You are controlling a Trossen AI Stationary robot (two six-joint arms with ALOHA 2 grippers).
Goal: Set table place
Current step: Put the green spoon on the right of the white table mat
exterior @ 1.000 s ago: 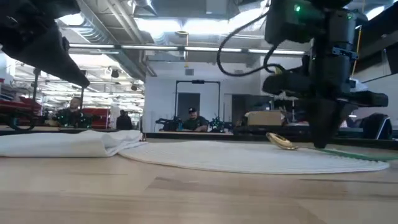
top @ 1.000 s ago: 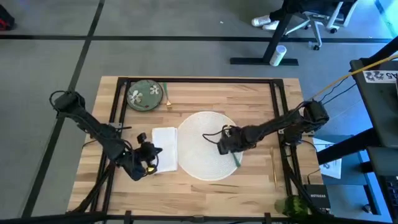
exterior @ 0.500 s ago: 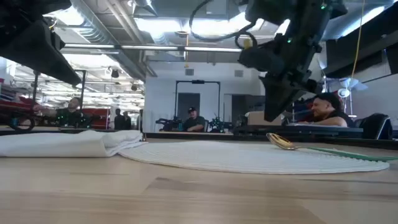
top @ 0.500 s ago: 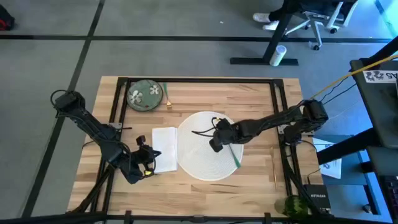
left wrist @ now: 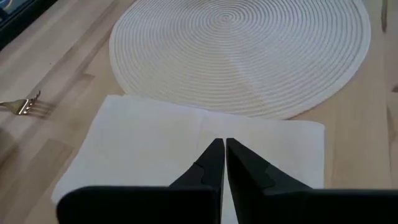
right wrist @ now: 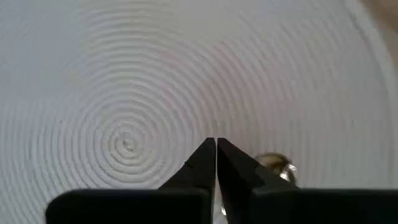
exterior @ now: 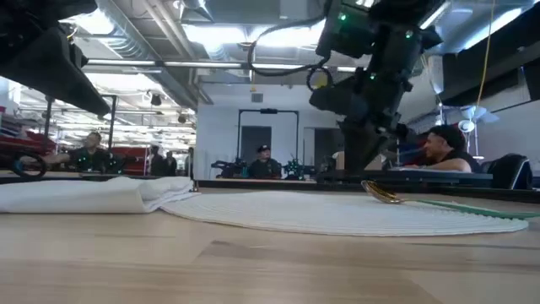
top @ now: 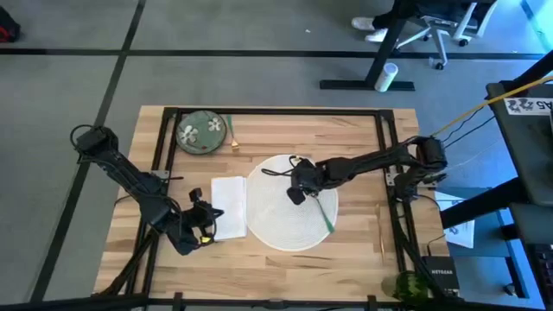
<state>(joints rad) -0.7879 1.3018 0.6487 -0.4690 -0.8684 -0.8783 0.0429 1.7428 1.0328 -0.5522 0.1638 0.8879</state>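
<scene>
Over the round mat (top: 289, 203) — right hand (top: 294, 195), seemingly pinched closed

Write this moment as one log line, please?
right gripper: shut, empty, over round white mat | spoon: on mat | left gripper: shut, above napkin

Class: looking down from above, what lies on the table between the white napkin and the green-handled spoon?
In the high view, the round white woven mat lies between the napkin and the spoon, whose bowl end rests on it.
</scene>
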